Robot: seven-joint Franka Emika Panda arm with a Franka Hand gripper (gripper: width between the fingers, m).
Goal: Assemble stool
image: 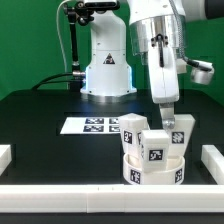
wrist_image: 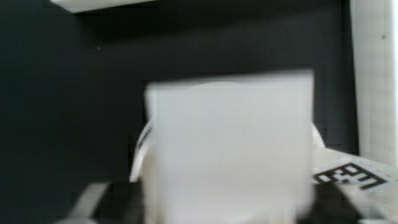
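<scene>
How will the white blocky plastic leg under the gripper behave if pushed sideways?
Likely rigid: the white blocky plastic leg shows hard flat faces. Probably light, being small. Upright on the round white rimmed seat beneath the gripper, it may tip if pushed high.

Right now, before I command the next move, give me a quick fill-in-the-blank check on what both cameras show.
1. The seat carries ___ legs standing on it.
2. The gripper is over the leg on the exterior view's ___ side.
3. The marker board lies flat on the ___ table.
4. The wrist view's lower middle is filled by a ___ leg.

Missing: three; right; black; white
</scene>
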